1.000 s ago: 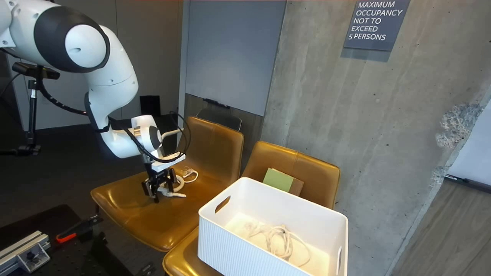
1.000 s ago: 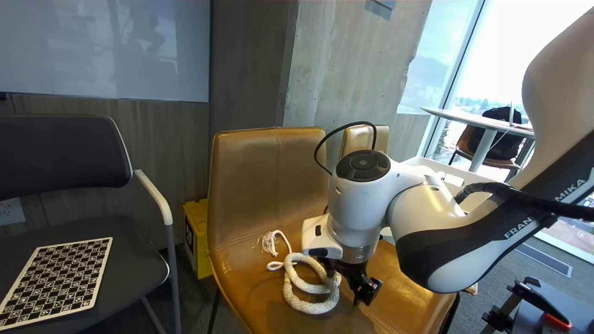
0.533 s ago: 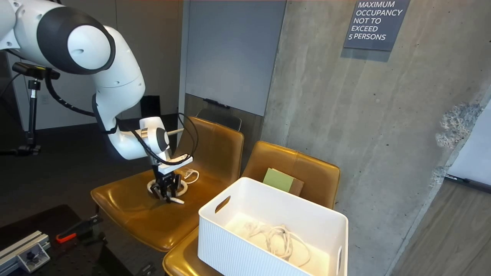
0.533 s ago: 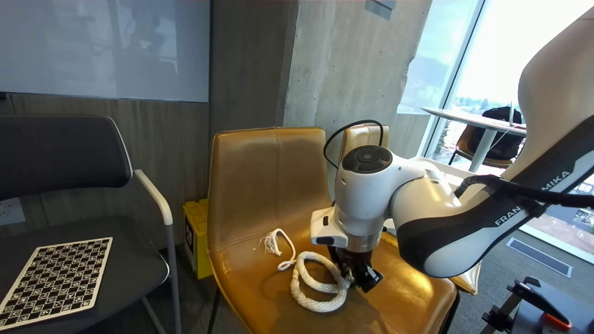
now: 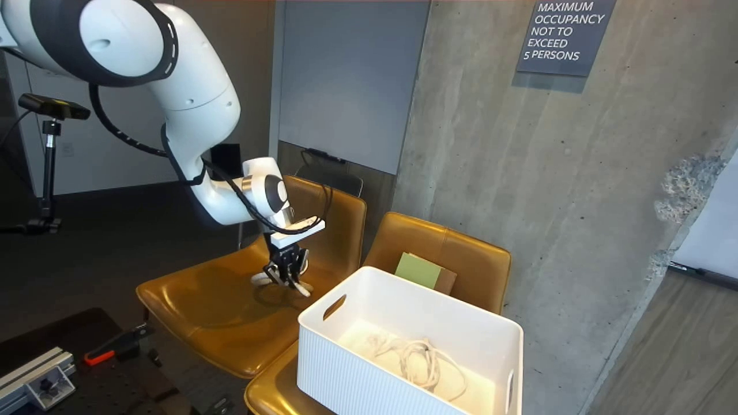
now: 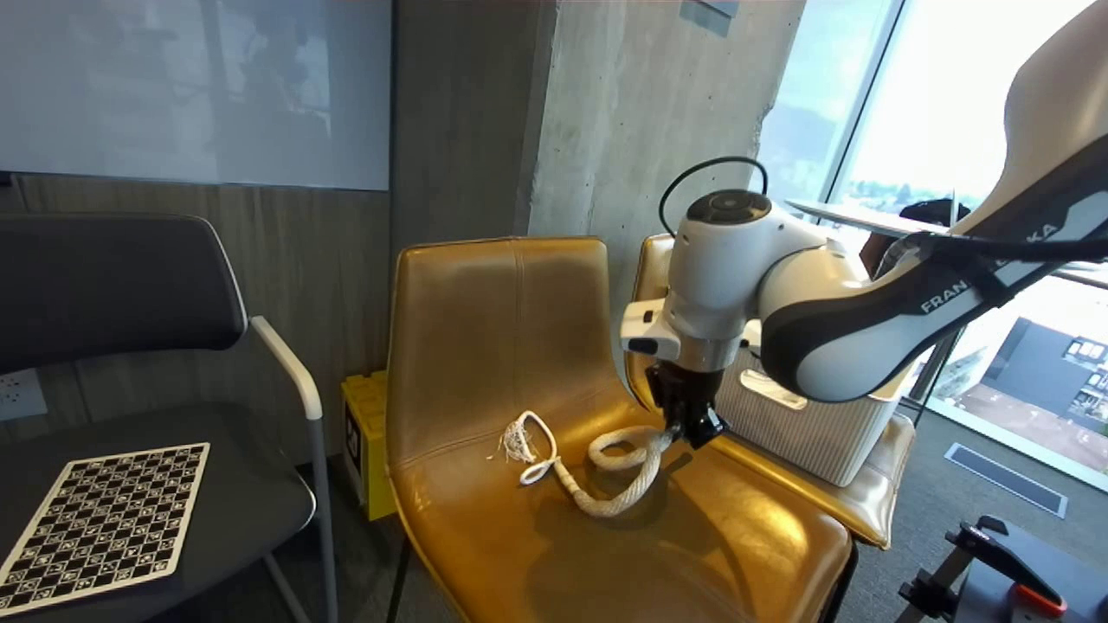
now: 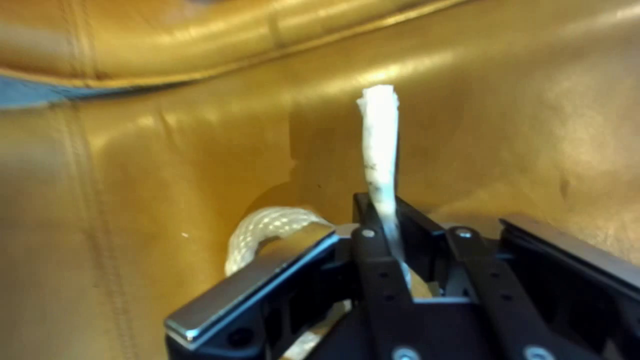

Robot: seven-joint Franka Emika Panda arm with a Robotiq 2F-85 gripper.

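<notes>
One white rope, clamped near its end in the tool, trails onto a brown chair.

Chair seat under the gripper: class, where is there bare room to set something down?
Free: the front of the seat, between the rope and front edge; also between rope and the side edge facing the dark chair. Crowded: the middle and rear, where the rope curls and the gripper grips it near one end.
</notes>
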